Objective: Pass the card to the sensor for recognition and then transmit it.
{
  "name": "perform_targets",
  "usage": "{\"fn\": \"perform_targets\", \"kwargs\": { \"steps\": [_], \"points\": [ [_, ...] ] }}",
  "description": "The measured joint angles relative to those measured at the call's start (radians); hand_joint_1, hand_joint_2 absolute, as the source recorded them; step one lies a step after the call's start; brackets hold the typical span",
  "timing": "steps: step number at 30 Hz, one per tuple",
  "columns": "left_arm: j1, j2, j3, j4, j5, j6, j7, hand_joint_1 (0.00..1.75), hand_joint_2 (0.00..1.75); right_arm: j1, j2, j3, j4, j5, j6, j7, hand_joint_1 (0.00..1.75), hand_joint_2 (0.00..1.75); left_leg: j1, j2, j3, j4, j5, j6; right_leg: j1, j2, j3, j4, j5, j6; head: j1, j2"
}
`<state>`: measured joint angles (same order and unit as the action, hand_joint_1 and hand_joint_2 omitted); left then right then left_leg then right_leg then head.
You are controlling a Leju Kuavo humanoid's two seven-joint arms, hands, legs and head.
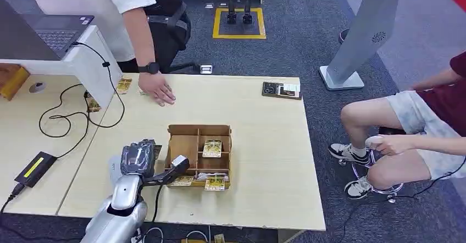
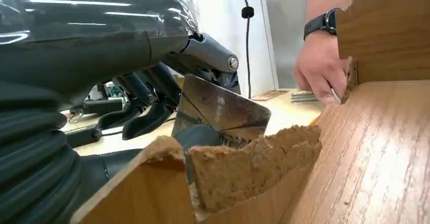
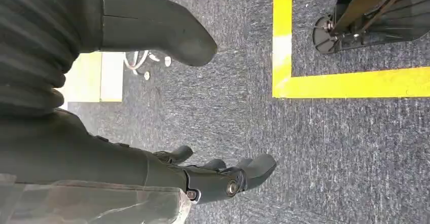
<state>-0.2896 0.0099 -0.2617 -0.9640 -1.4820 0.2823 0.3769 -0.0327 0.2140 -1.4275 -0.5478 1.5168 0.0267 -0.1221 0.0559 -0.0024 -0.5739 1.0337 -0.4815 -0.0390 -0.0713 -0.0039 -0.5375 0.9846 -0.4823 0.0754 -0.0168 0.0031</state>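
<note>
One card (image 2: 220, 110) sits pinched in the left robot hand (image 1: 144, 158), thumb against dark fingers (image 2: 139, 120) in the left wrist view, dark face of the card toward the camera, lower edge hidden behind the chipped wall of the wooden box (image 1: 189, 128). Left robot hand is at the box's near-left corner, low over the desk (image 1: 264, 144), so the card looks to be just outside the box's left wall; cannot tell if it has cleared the rim. Card's long axis runs away from the palm, tilted, toward the far side of the desk.

Right robot hand (image 3: 218, 176) hangs over the carpet, fingers loosely apart, nothing in it, well away from the work. Left is plainly the working arm.

More cards lie in the box compartments, yellow-patterned one (image 1: 212, 148) in the middle. A black reader-like device (image 1: 281, 89) sits at the far right edge of the desk, well apart from the held card, across and beyond the box; likely the sensor, not certain. Judged next move: lift clear, carry forward and to the right.

Person's hand (image 1: 157, 87) rests on the far desk edge beside stacked cards (image 1: 124, 84). Another person sits to the right.
</note>
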Motion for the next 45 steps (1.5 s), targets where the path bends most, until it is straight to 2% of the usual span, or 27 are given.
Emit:
{"fn": "perform_targets", "kwargs": {
  "steps": [11, 14, 17, 21, 22, 23, 24, 25, 27, 29, 31, 33, 36, 41, 45],
  "points": [
    [-0.004, 0.008, -0.018, 0.001, 0.026, -0.007, -0.002, 1.75, 1.75, 0.0, 0.008, -0.008, -0.019, -0.001, 0.005, 0.0, 0.0, 1.75, 0.0, -0.001, 0.002, 0.0, 0.002, 0.002, 0.0, -0.001, 0.003, 0.0, 0.001, -0.001, 0.0, 0.0],
    [-0.004, 0.008, -0.02, 0.001, 0.029, 0.01, 0.0, 1.75, 1.75, 0.0, 0.01, -0.011, -0.025, -0.001, 0.006, 0.0, 0.0, 1.75, 0.0, -0.001, 0.001, 0.0, 0.001, 0.001, 0.0, -0.001, 0.003, 0.0, 0.001, -0.001, 0.0, 0.0],
    [0.003, 0.008, -0.023, 0.001, 0.029, 0.093, 0.006, 1.75, 1.75, 0.0, 0.012, -0.016, -0.027, -0.001, 0.006, -0.001, 0.0, 1.75, 0.0, -0.001, 0.001, 0.0, 0.002, 0.002, 0.0, 0.0, 0.003, 0.0, 0.001, -0.001, 0.0, 0.0],
    [0.034, 0.008, -0.023, 0.001, 0.01, 0.292, -0.004, 1.75, 1.75, 0.001, 0.014, -0.023, -0.027, 0.002, 0.001, -0.01, 0.0, 1.75, 0.0, 0.0, 0.0, 0.0, 0.002, 0.002, 0.0, 0.001, -0.001, 0.0, 0.001, -0.001, 0.0, 0.0],
    [0.046, 0.008, -0.021, -0.003, 0.013, 0.349, -0.028, 1.75, 1.75, 0.001, 0.014, -0.024, -0.025, 0.004, -0.006, -0.014, 0.0, 1.75, 0.0, 0.0, -0.002, 0.0, 0.002, 0.002, 0.0, 0.001, -0.002, 0.0, 0.001, -0.001, 0.0, 0.0],
    [0.062, 0.007, -0.014, -0.02, 0.026, 0.379, -0.063, 1.75, 1.75, 0.001, 0.014, -0.024, -0.022, 0.005, -0.013, -0.016, 0.0, 1.75, 0.0, 0.0, -0.002, 0.0, 0.002, 0.002, 0.0, 0.001, -0.003, 0.0, 0.001, -0.001, 0.0, 0.0],
    [0.083, 0.002, 0.004, -0.059, 0.05, 0.391, -0.124, 1.75, 1.75, 0.002, 0.014, -0.026, -0.019, 0.005, -0.021, -0.018, 0.0, 1.75, 0.0, 0.0, -0.003, 0.001, 0.002, 0.002, 0.0, 0.001, -0.005, 0.0, 0.001, -0.001, 0.0, 0.0],
    [0.103, -0.011, 0.028, -0.101, 0.074, 0.396, -0.196, 1.75, 1.75, 0.003, 0.014, -0.027, -0.016, 0.005, -0.027, -0.021, 0.0, 1.75, 0.0, 0.0, -0.005, 0.001, 0.002, 0.002, 0.0, 0.001, -0.006, 0.0, 0.001, -0.001, 0.0, 0.0],
    [0.126, -0.076, 0.121, -0.192, 0.145, 0.407, -0.424, 1.75, 1.75, 0.004, 0.015, -0.031, -0.012, 0.005, -0.037, -0.021, 0.0, 1.75, 0.0, -0.001, -0.009, 0.001, 0.002, 0.002, 0.0, 0.0, -0.009, 0.0, 0.002, -0.001, 0.0, 0.0],
    [0.129, -0.142, 0.228, -0.26, 0.224, 0.411, -0.618, 1.75, 1.75, 0.004, 0.018, -0.035, -0.01, 0.005, -0.044, -0.022, 0.0, 1.75, 0.0, 0.0, -0.009, 0.002, 0.002, 0.002, 0.0, 0.001, -0.009, 0.0, 0.002, -0.001, 0.0, 0.0],
    [0.128, -0.201, 0.306, -0.311, 0.287, 0.411, -0.702, 1.75, 1.75, 0.004, 0.024, -0.039, -0.01, 0.009, -0.047, -0.023, 0.0, 1.75, 0.0, 0.001, -0.009, 0.002, 0.002, 0.002, 0.0, 0.003, -0.01, 0.0, 0.002, -0.001, 0.0, 0.0],
    [0.127, -0.245, 0.363, -0.354, 0.322, 0.411, -0.752, 1.75, 1.75, 0.004, 0.028, -0.041, -0.01, 0.017, -0.048, -0.024, 0.0, 1.75, 0.0, 0.001, -0.009, 0.002, 0.002, 0.002, 0.0, 0.002, -0.01, 0.0, 0.002, -0.001, 0.0, 0.0],
    [0.126, -0.288, 0.416, -0.391, 0.353, 0.412, -0.786, 1.75, 1.75, 0.003, 0.032, -0.042, -0.01, 0.018, -0.048, -0.024, 0.0, 1.75, 0.0, 0.001, -0.01, 0.001, 0.002, 0.002, 0.0, 0.002, -0.01, 0.0, 0.002, -0.001, 0.0, 0.0],
    [0.13, -0.301, 0.445, -0.413, 0.365, 0.412, -0.811, 1.75, 1.75, 0.002, 0.035, -0.042, -0.01, 0.018, -0.048, -0.024, 0.0, 1.75, 0.0, 0.001, -0.01, 0.001, 0.002, 0.002, 0.0, 0.002, -0.011, 0.0, 0.002, -0.001, 0.0, 0.0],
    [0.131, -0.301, 0.451, -0.416, 0.357, 0.412, -0.798, 1.75, 1.75, 0.001, 0.036, -0.042, -0.009, 0.021, -0.048, -0.024, 0.0, 1.75, 0.0, 0.001, -0.01, 0.002, 0.002, 0.002, 0.0, 0.002, -0.01, 0.0, 0.002, -0.001, 0.0, 0.0]
  ]
}}
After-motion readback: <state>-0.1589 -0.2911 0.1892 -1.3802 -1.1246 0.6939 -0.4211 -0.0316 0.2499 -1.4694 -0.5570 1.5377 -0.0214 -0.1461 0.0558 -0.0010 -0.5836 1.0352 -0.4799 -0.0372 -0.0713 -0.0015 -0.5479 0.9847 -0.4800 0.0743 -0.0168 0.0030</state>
